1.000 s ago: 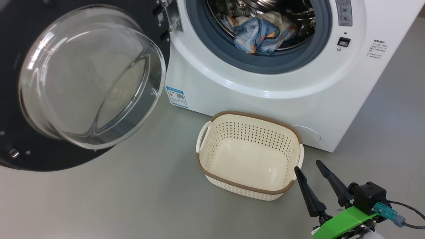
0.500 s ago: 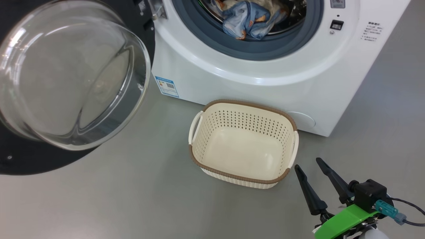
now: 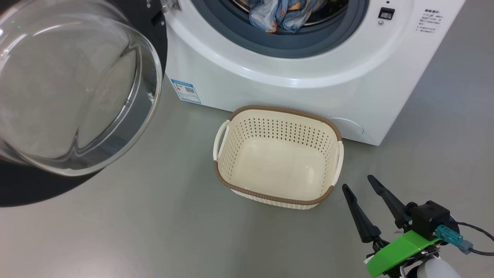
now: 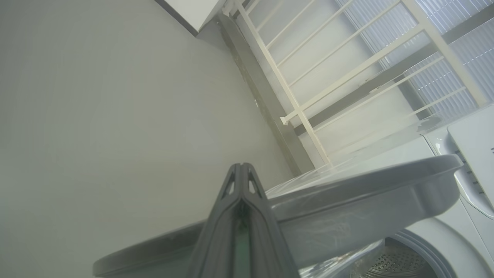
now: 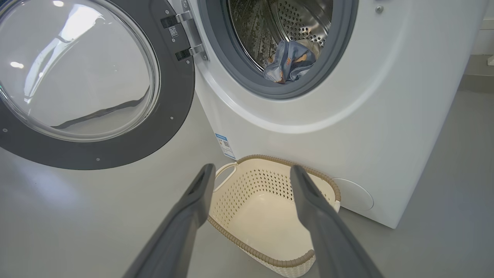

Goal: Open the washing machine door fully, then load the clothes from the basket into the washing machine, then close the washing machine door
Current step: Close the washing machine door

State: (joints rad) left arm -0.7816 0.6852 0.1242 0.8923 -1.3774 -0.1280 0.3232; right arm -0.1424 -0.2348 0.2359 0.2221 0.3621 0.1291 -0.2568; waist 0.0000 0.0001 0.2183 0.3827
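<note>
The washing machine (image 3: pixel 270 81) stands with its door (image 3: pixel 23 189) swung open to the left, glass bowl facing me. Light blue printed clothes (image 3: pixel 279 15) lie in the drum behind the grey gasket. The cream basket (image 3: pixel 270 199) sits on the floor before the machine, nothing inside it. My right gripper (image 3: pixel 357 182) hovers open and holds nothing, just right of the basket's near corner. From the right wrist, the gripper (image 5: pixel 251 170) points at the basket (image 5: pixel 266 255), below the clothes (image 5: pixel 287 63) and door (image 5: pixel 170 127). My left gripper (image 4: pixel 241 166) is shut on nothing, beside the door's grey edge (image 4: pixel 347 193); contact unclear.
Grey floor (image 3: pixel 154 231) spreads left of and in front of the basket. A blue label sticker (image 3: pixel 186 90) marks the machine's lower left front. In the left wrist view a white rail rack (image 4: pixel 308 96) stands along a window wall behind the door.
The head camera has moved, so machine, door and basket sit higher and further left in the picture. My right gripper keeps its open pose near the basket.
</note>
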